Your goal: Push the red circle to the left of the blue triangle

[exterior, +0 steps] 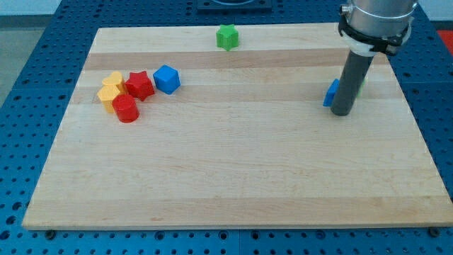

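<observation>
The red circle [126,109] lies at the view's left on the wooden board [233,170], touching a red star [140,85] and yellow blocks [110,90]. The blue triangle [330,93] is at the view's right, mostly hidden behind my rod. My tip [342,112] rests on the board right beside the blue triangle, on its right and lower side, far from the red circle.
A blue cube [167,78] sits just right of the red star. A green star [227,37] lies near the board's top edge. A sliver of a green block [362,88] shows behind the rod. Blue perforated table surrounds the board.
</observation>
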Action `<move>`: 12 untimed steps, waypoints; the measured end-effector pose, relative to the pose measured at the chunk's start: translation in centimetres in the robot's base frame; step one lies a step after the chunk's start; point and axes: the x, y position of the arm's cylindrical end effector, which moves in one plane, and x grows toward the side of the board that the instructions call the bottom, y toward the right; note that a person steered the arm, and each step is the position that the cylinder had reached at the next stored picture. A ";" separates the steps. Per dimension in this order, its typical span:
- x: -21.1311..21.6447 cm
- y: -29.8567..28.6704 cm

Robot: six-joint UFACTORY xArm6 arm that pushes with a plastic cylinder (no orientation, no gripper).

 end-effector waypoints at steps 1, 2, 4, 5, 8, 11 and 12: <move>1.9 -4.9; 2.8 -11.2; 4.5 -24.9; 4.5 -30.9; 0.3 -37.7; -2.3 -38.9; -2.3 -37.5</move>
